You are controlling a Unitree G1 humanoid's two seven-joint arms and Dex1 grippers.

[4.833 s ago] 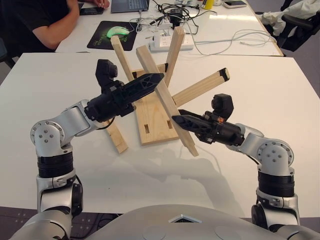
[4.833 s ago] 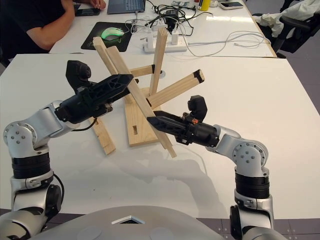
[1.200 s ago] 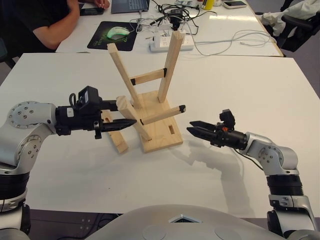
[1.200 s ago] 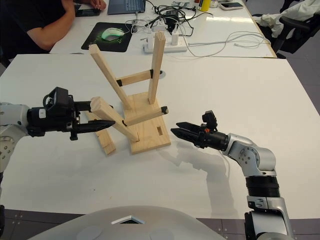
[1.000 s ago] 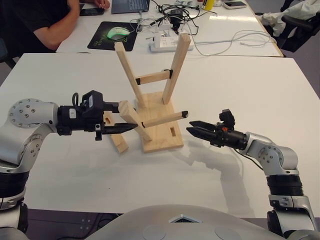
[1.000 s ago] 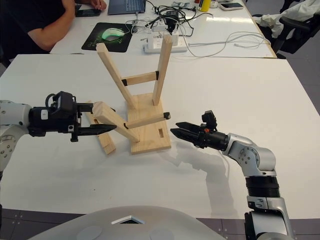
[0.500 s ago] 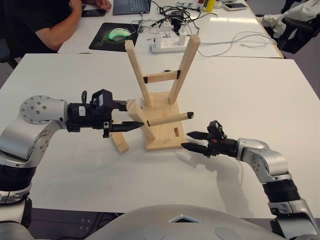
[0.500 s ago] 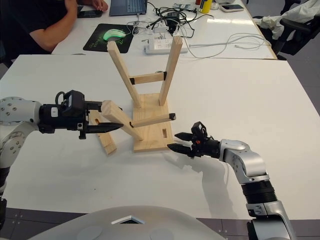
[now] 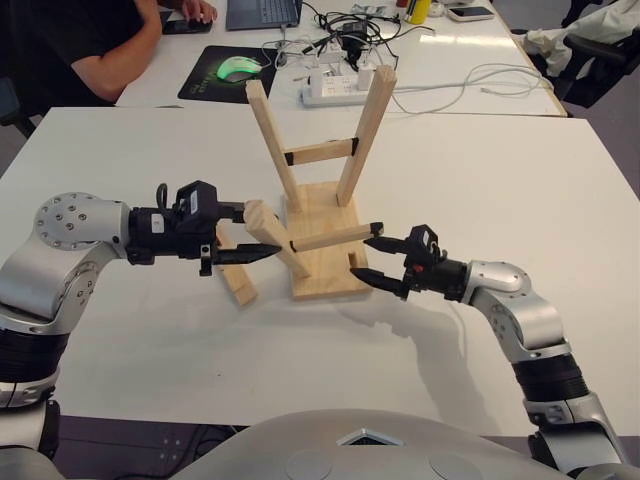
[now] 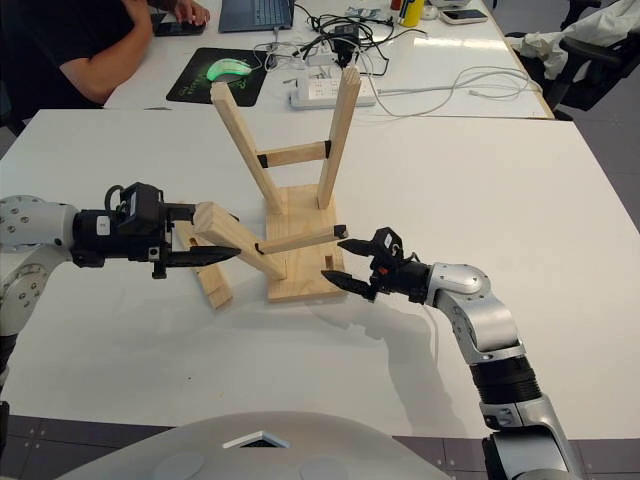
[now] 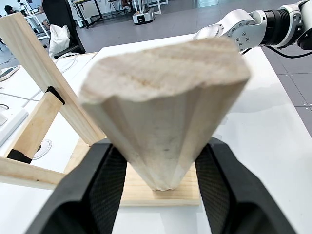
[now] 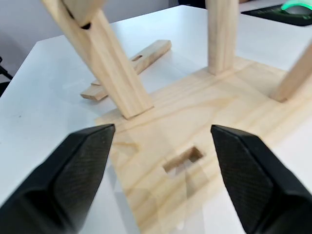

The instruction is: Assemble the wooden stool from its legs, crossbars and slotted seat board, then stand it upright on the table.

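Left gripper [image 9: 255, 235] is clamped on the upper end of a tilted leg [image 9: 277, 240], reaching in from nine o'clock of the seat board [image 9: 322, 272]. The right gripper [image 9: 365, 257] holds nothing, its fingers spread wide at about four o'clock of the board, near the black-tipped end of the crossbar [image 9: 335, 237] that juts from the tilted leg toward three o'clock. The stool sits inverted near the middle of the table [image 9: 500, 180]. Its board lies flat, and two rear legs [image 9: 272, 140] rise at twelve o'clock, joined by a second crossbar [image 9: 322, 153]. One slot [image 12: 183, 160] at the near edge stands empty. Whether the tilted leg's foot is fully seated cannot be told. A loose leg [image 9: 238, 285] lies flat at eight o'clock, just beside the board. The pieces look like plain softwood, so they are probably light, stiff and not fragile, though smooth enough to slip between narrow fingers. The joints appear to be push-fit and may rock or pull free under sideways load. Each leg is best gripped across its flat faces, and low toward the slot when pressing it home. The finished stool is best lifted by two legs close to the board.
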